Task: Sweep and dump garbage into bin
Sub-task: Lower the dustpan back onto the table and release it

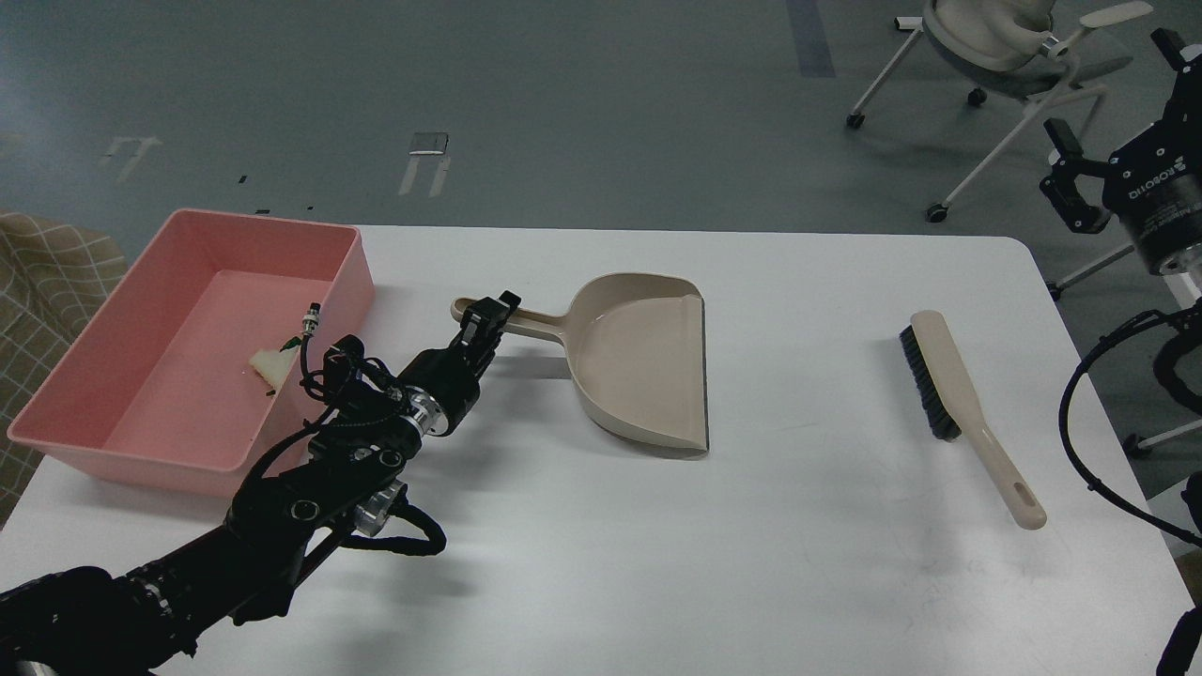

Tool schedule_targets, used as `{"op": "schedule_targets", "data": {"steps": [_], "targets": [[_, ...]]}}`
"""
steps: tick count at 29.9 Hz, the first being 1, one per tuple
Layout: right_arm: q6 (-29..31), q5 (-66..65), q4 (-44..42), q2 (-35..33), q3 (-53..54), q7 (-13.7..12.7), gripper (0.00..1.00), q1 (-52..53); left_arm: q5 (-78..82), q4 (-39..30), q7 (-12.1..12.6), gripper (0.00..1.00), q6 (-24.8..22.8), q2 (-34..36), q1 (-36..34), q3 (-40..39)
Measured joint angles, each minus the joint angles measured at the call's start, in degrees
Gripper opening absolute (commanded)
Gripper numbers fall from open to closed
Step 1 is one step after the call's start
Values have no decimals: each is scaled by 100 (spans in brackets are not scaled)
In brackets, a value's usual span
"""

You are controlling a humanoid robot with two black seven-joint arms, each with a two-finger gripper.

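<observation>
The pink bin (pixel 141 282) stands at the table's far left. The garbage (pixel 267 365), a pale yellowish piece with a dark green edge, lies inside it near the right wall. My left gripper (pixel 488 322) is shut on the handle of the beige dustpan (pixel 648 366), which lies flat and empty on the table to the right of the bin, mouth facing right. My right gripper (pixel 1113 99) is off the table's right edge, raised, with its fingers spread open and empty.
A beige hand brush (pixel 950 394) with black bristles lies on the table at the right, handle toward the front. A white wheeled chair (pixel 1005 56) stands on the floor behind the table's right corner. A checked cloth (pixel 47 272) shows left of the bin.
</observation>
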Motion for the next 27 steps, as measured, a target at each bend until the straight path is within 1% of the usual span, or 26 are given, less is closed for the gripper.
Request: {"op": "schedule_targets", "data": {"steps": [3,5,6,7,8,11,13,16,22,27], "targets": [[0,0,-1,0,0,0,100,-1,1,-17,0,9,29,4,27,1],[0,0,-5,1,-6,0,100,-7,0,-19,6,21,52,24,33,3],[0,0,-6,10,-7,0,100,-10,-10,-19,13,29,71,30,34,3],[0,0,-7,18,-9,0,100,-16,-22,-20,18,59,98,36,36,0],[0,0,-7,22,-9,0,100,-23,-32,-20,19,81,124,41,42,-22],[0,1,-8,25,-9,0,100,-40,-93,-28,34,84,194,64,80,-90],[0,5,-8,26,-10,0,100,-48,-139,-101,35,91,212,85,104,-98],[0,6,-8,27,2,0,100,-62,-166,-286,23,94,216,170,118,-105],[0,8,10,27,29,0,100,-151,-178,-707,21,97,229,449,123,-116],[0,9,82,11,44,2,100,-237,-180,-1031,66,97,236,774,123,-126]]}}
